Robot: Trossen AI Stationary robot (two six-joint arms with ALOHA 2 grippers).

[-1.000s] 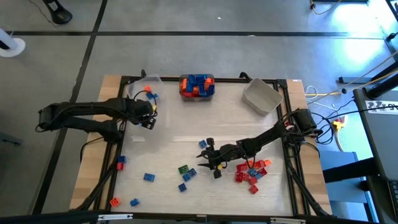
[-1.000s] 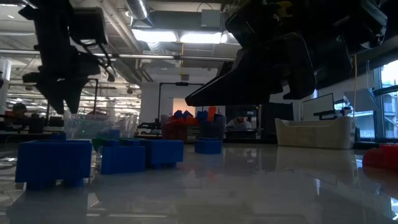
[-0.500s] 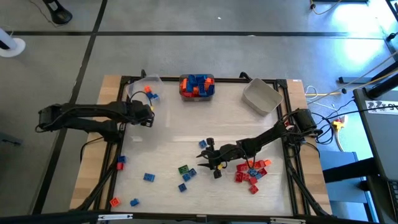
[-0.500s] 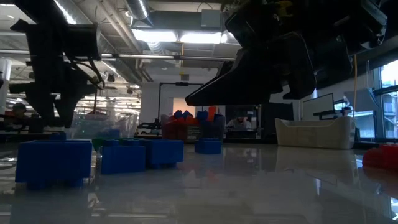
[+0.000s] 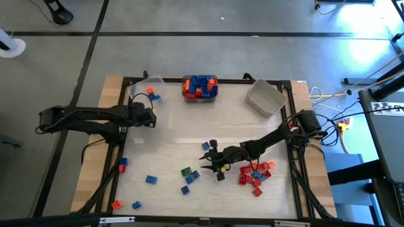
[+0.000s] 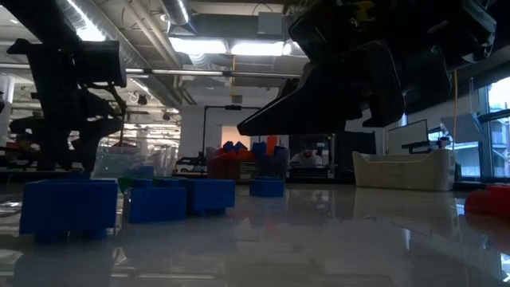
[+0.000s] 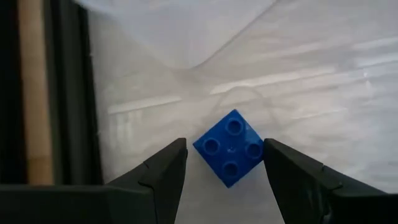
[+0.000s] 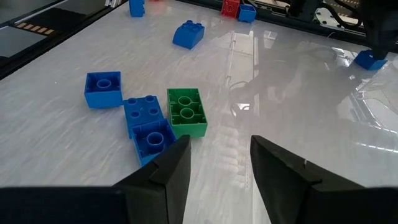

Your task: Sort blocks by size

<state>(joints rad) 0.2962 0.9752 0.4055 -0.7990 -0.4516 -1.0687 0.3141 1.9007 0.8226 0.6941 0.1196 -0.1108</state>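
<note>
Since a second ago my left gripper (image 5: 151, 116) has come down by the clear bin (image 5: 146, 88) toward the table, while my right gripper (image 5: 211, 162) has stayed put near the middle of the table (image 5: 189, 135). Left fingers (image 7: 165, 168) stand apart with a blue four-stud block (image 7: 230, 147) lying on the table between them — neither finger touching it. Right fingers (image 8: 174, 165) are apart too, holding nothing, hovering just beside a green block (image 8: 185, 112) and three blue blocks (image 8: 146, 121) clustered against it. More blue blocks (image 5: 150, 180) lie scattered along the near left side, a red pile (image 5: 254, 176) sits by my right arm, and the middle bin (image 5: 200, 88) at the far edge is heaped with blue and orange blocks — the grey bin (image 5: 265, 98) stands to its right.
</note>
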